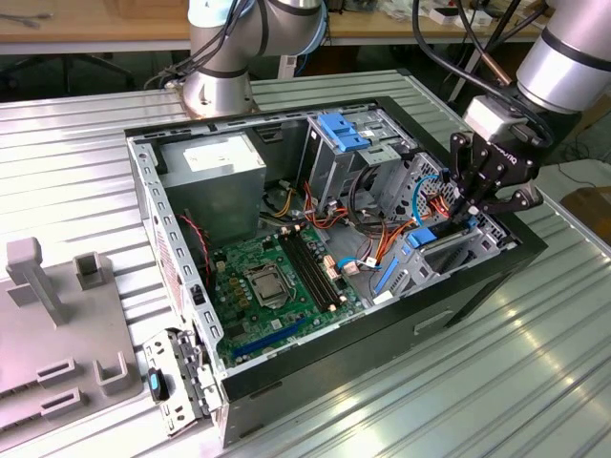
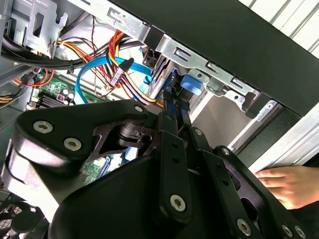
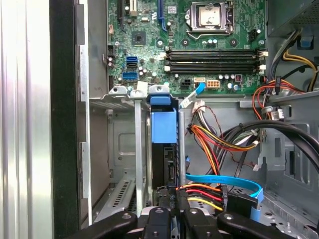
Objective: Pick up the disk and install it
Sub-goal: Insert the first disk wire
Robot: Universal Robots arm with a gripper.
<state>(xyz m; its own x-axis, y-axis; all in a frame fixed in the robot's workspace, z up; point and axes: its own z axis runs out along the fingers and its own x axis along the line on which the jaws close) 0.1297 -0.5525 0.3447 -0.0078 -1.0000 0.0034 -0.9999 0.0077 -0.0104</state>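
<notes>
While the gripper (image 1: 465, 212) reaches into the open computer case (image 1: 286, 367), its black fingers (image 2: 172, 149) are pressed close together on the edge of the disk (image 3: 163, 144). The disk stands on edge in the metal drive bay (image 3: 122, 149) at the corner of the case farthest from the grey power supply (image 1: 212, 172). Its bright blue carrier (image 3: 163, 127) caps a dark, narrow body; a curved blue part (image 2: 190, 84) shows just beyond the fingertips. A light blue data cable (image 3: 224, 180) and orange-yellow wires (image 3: 214, 142) lie beside the bay. The green motherboard (image 1: 277, 286) covers the case floor. The case rests on a ribbed metal table (image 1: 477, 382); a grey fixture block (image 1: 57, 315) sits beside the case. A person's hand (image 2: 289, 184) rests outside the case wall.
</notes>
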